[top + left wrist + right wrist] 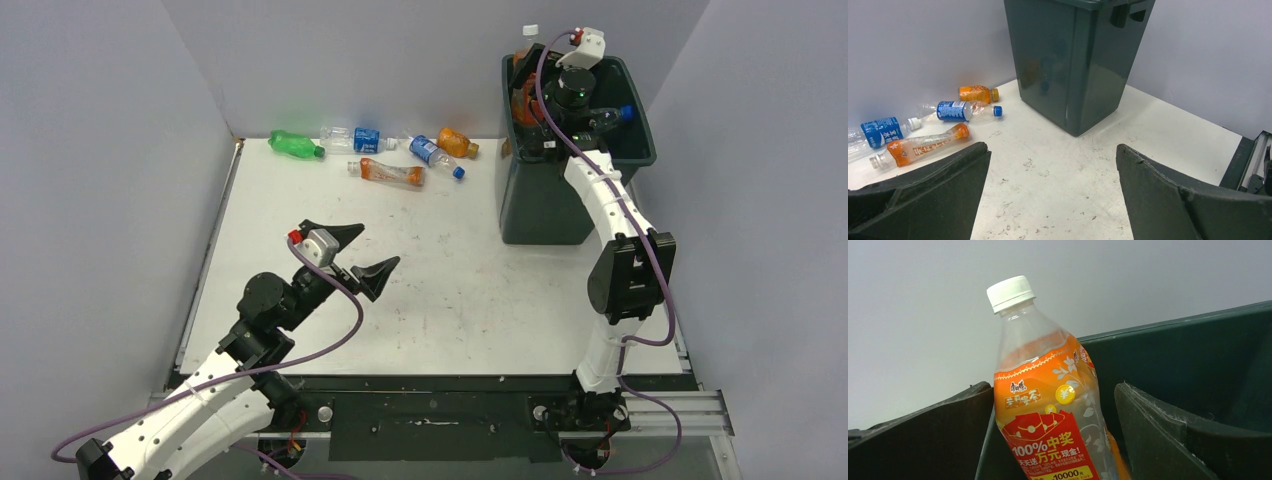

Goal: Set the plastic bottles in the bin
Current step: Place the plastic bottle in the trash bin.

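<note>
Several plastic bottles lie in a row at the table's far edge: a green one [293,145], a clear one with a blue label [352,139], one with an orange label [390,172] [923,146], another blue-labelled one [433,154] [958,110] and an orange one [456,142] [977,93]. My left gripper [360,252] [1053,170] hangs open and empty over mid-table. The dark green bin [545,205] [1073,60] stands at the far right. Over its opening my right gripper [535,95] [1052,386] is open, and an orange-labelled, white-capped bottle [1048,405] [520,85] stands upright between the fingers, with a gap at the right finger [1158,430].
A blue-capped bottle [615,115] lies inside the bin. Grey walls close in the table on three sides. The right arm's purple cable [560,130] loops over the bin's rim. A black rail [1248,160] runs along the table's near edge.
</note>
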You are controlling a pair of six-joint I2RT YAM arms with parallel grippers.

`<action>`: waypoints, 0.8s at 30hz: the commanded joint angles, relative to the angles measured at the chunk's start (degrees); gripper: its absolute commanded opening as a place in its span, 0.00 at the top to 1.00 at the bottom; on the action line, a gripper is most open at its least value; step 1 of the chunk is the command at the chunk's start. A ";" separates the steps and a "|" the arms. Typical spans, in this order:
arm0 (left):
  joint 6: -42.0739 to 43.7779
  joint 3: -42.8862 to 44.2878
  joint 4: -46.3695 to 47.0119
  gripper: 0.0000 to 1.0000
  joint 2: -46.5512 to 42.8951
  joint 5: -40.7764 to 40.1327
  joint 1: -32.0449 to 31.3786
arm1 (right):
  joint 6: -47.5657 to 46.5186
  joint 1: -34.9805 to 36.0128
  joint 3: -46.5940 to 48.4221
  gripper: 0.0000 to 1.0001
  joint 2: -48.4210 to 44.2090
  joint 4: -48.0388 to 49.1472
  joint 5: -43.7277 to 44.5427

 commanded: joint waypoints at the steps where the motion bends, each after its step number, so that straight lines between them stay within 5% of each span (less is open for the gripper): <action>1: 0.57 1.85 0.99 0.04 0.05 -0.07 -0.29 | 0.74 0.14 2.63 0.05 -1.55 1.32 -1.32; 13: 1.01 1.76 0.67 0.04 -0.30 -1.49 -0.19 | 0.49 2.11 5.18 0.00 -9.63 1.03 2.01; 24: 1.45 2.33 -0.52 0.04 1.66 -0.67 -0.81 | -4.85 4.91 5.41 0.00 -6.21 -1.77 0.17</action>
